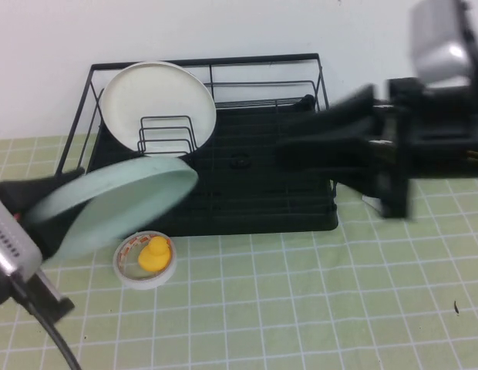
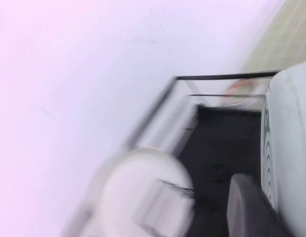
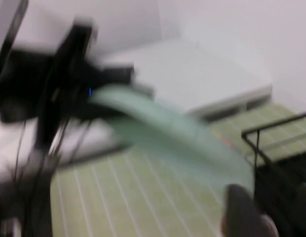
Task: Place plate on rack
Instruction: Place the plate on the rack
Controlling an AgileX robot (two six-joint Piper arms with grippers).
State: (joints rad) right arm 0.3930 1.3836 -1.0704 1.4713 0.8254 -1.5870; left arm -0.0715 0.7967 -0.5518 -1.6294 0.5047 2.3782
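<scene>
Left gripper is carrying the clamped plate toward the rack, needing upright slotting; right gripper is hovering over it, fingers unreadable

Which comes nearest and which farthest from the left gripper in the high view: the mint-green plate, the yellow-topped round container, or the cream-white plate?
From the left gripper, at the table's left edge:
1. Mint-green plate, held in its grip, tilted before the rack.
2. Yellow-topped round container, on the mat below the plate.
3. Cream-white plate, upright in the rack's back left.

The right gripper hovers over the rack.
</scene>
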